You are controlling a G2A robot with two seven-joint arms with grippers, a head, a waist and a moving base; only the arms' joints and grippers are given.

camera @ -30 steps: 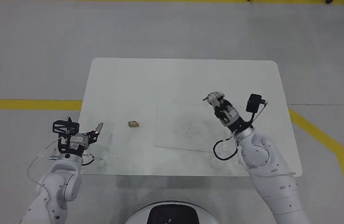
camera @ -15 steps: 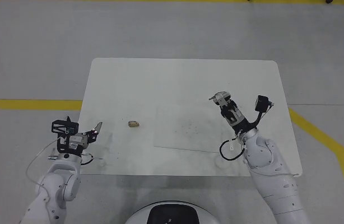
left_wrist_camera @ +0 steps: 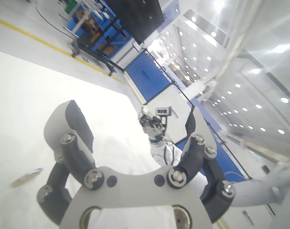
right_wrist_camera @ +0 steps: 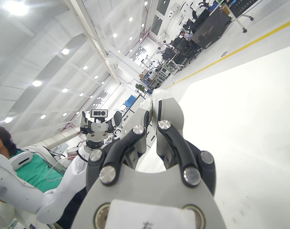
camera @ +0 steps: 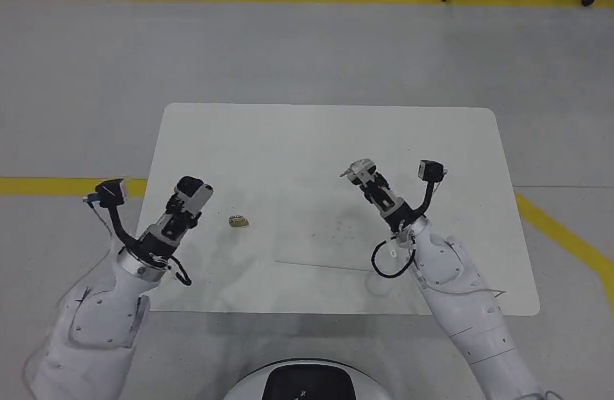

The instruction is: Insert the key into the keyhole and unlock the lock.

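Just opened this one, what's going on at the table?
A two-armed robot is at a white table on a lock-opening job. The small brass lock lies on the table, apart from both grippers. The left gripper hovers open high above the table. The right gripper is held over the middle of the table, shut. Something thin may be pinched there, but it is too small to identify.

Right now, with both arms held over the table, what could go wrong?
The small brass piece lies loose on the table, so the open left fingers might push it away instead of gripping it. The right fingers are pressed shut; I cannot tell if they hold anything, and something that thin could slip or twist unnoticed.
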